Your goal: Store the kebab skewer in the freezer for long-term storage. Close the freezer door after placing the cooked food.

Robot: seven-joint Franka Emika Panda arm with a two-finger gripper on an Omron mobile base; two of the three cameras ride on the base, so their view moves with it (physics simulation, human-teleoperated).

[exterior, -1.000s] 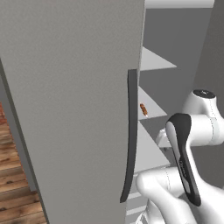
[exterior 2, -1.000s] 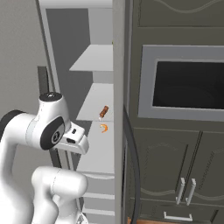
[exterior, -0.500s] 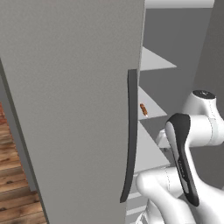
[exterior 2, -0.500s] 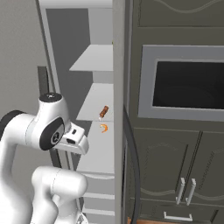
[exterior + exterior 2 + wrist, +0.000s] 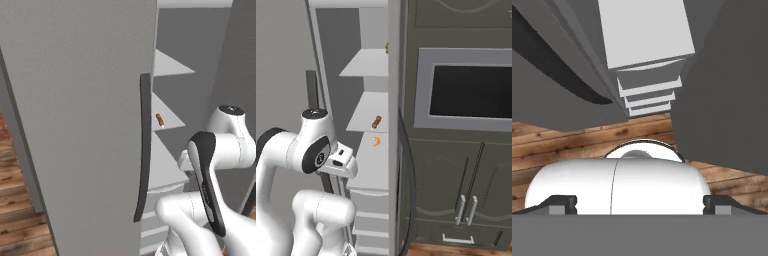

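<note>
The scene was lit evenly and softly, with no single source of light to be made out. No glare or highlights were seen on the flat grey freezer door [image 5: 85, 115]. Only faint shading was cast under the white shelves [image 5: 373, 112]. Edges were rendered sharply throughout, without blur or lens distortion, though small details were left coarse.

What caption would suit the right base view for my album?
Kebab skewer resting on a white freezer shelf, freezer door open, white arm folded low in front.
</note>
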